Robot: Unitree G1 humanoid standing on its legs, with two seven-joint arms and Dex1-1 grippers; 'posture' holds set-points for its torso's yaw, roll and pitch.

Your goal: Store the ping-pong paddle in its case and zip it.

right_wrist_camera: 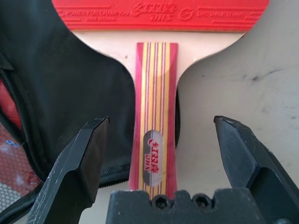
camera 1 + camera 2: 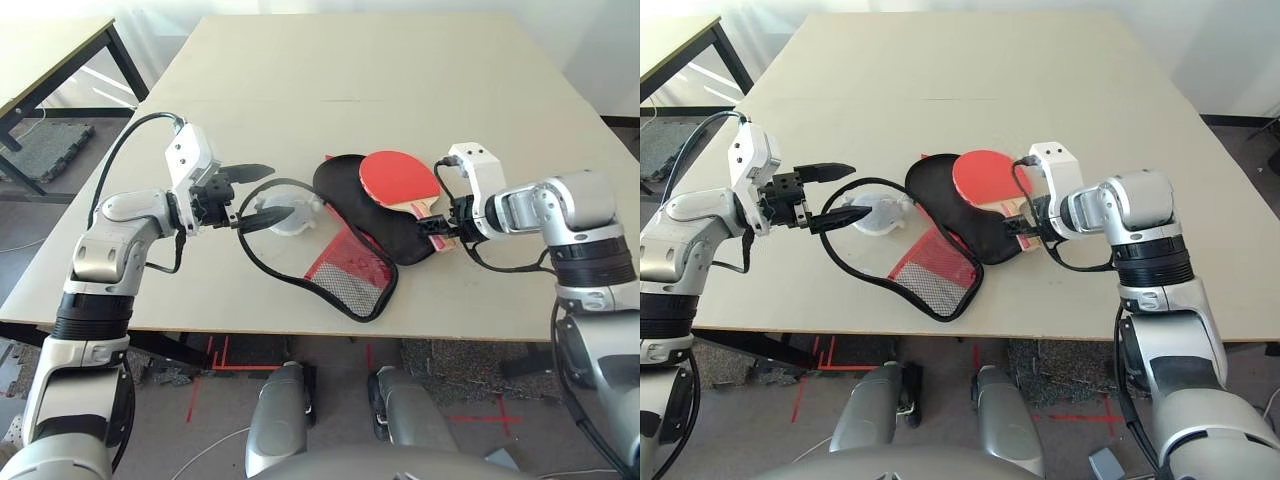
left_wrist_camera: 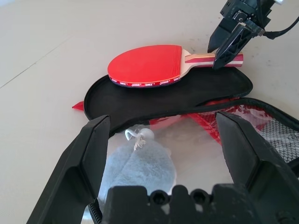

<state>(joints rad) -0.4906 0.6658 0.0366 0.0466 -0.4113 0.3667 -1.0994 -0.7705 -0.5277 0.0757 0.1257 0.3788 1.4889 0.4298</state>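
The ping-pong paddle lies red face up on the black lining of the open case, its striped handle pointing toward my right arm and reaching past the case's edge. The case's red mesh flap is folded out toward the table's front, and its black zipper edge loops to the left. My right gripper is open, one finger on each side of the handle, gripping nothing. My left gripper is open too, at the loop's left side over a small pale grey lump.
The beige table stretches far behind the case; its front edge runs just below the mesh flap. A second table stands off to the far left. Red tape marks show on the floor below.
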